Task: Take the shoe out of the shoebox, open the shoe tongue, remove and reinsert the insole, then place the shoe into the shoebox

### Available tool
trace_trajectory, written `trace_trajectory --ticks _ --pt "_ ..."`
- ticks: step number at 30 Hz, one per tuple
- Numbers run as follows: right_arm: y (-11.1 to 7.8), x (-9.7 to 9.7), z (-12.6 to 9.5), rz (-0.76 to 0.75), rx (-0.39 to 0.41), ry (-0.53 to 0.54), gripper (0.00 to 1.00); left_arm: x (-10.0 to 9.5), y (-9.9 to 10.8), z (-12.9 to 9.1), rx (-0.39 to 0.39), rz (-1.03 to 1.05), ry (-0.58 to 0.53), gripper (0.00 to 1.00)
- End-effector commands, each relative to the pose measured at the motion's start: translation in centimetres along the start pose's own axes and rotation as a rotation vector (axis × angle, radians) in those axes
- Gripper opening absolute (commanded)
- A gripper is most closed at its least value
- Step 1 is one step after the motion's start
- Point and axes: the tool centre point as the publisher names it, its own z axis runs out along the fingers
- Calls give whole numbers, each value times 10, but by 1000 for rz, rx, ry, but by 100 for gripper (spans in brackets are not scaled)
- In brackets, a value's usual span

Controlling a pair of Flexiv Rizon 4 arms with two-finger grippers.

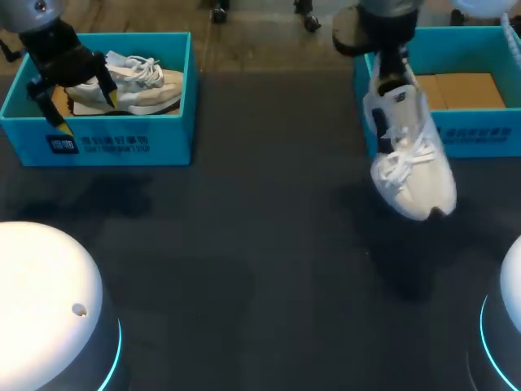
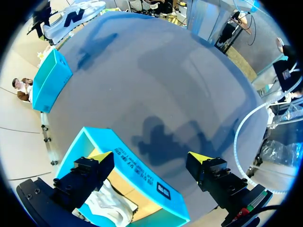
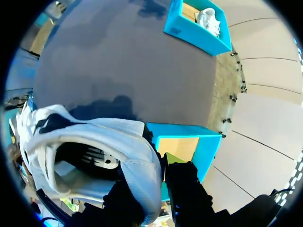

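Since the right gripper point(image 3: 155, 183) is clamped on the heel collar of the white shoe point(image 1: 411, 155), one finger inside the opening and one outside, the shoe is held roughly level, laces facing up toward the head camera. It is out over the dark table point(image 1: 244, 244), just in front of the right shoebox point(image 1: 480, 134). Judgement: a heel grip leaves the laces and tongue free to be worked on, and the shoe reads as lifted out, tongue step not yet begun. Toe well above the tabletop. Right shoebox behind it shows only a brown cardboard floor where visible; its far right end is cut off. Across the table, well apart, the left gripper point(image 2: 151, 158) hovers with fingers wide apart over the front wall of the left shoebox point(image 1: 155, 134), gripping nothing. A second shoe point(image 1: 138, 81) lies on its side in that box. Judgement: parked clear so the right arm has room. Hard to make out: the held shoe's interior is dark in the right wrist view, so insole not seen. Its heel is covered by the gripper in the head view. The left arm hides one end of the boxed shoe.
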Motion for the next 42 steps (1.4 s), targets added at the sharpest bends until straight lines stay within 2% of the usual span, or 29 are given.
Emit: trace_trajectory --ticks 1,7,8,9,13,15,16,17,20,24,25,28,30,41,42 --pt "-13 2 0 -2 -44 -5 0 -1 0 0 -1 0 3 100" --pt "-13 2 0 -2 -44 -5 0 -1 0 0 -1 0 3 100" --pt "-17 -3 5 -8 -42 -1 0 -1 0 0 -1 0 3 100" --pt "-26 -12 8 -9 -44 -6 0 -1 0 0 -1 0 3 100" --pt "-74 -49 19 4 32 -14 0 -1 0 0 -1 0 3 100" --pt "-92 -67 23 -6 32 -26 0 -1 0 0 -1 0 3 100" --pt "-99 -76 28 -42 65 -3 0 -1 0 0 -1 0 3 100" --pt "-107 -83 32 -34 64 -4 0 -1 0 0 -1 0 3 100" --pt "-123 -103 40 -44 63 12 0 -1 0 0 -1 0 3 100" --pt "-140 -127 46 -53 10 -9 0 -1 0 0 -1 0 3 100" --pt "-144 -132 48 -62 45 8 0 -1 0 0 -1 0 3 100" --pt "-156 -147 51 -68 58 29 0 -1 0 0 -1 0 3 100" --pt "-162 -152 53 -69 74 47 0 -1 0 0 -1 0 3 100" --pt "-162 -152 53 -69 74 47 0 -1 0 0 -1 0 3 100" --pt "-166 -156 57 -57 67 48 0 -1 0 0 -1 0 3 100"
